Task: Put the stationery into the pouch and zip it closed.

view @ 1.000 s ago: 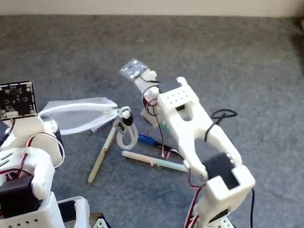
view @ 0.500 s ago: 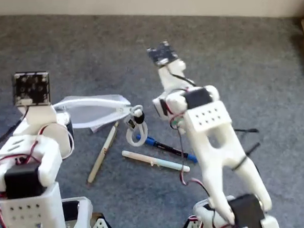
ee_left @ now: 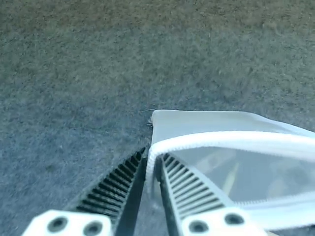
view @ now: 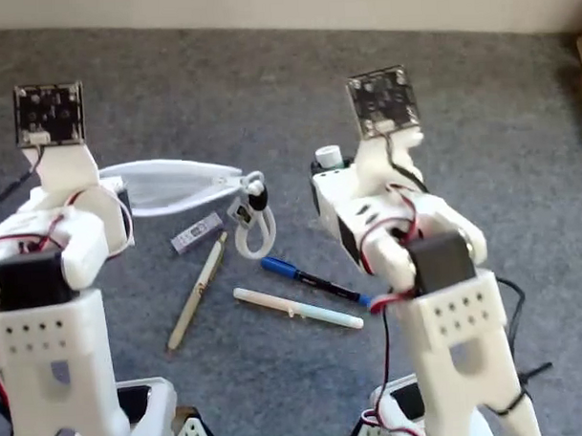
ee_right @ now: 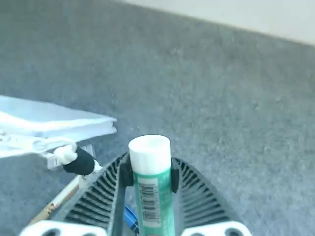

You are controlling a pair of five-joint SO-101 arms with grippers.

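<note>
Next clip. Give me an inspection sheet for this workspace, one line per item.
Surface: grey carpet-like cover, with things lying loose on it.
Job's things: white mesh pouch, mouth apparently open. The blue pen, pale pen, tan pencil and small white piece lie outside it. The glue stick is held.
Clutter: nothing seen.
Grippers: left gripper has its fingers shut on the pouch's rim; right gripper is shut on the glue stick.
Cables: red and black wires run along the arms.
Surroundings: pale wall strip behind.
</note>
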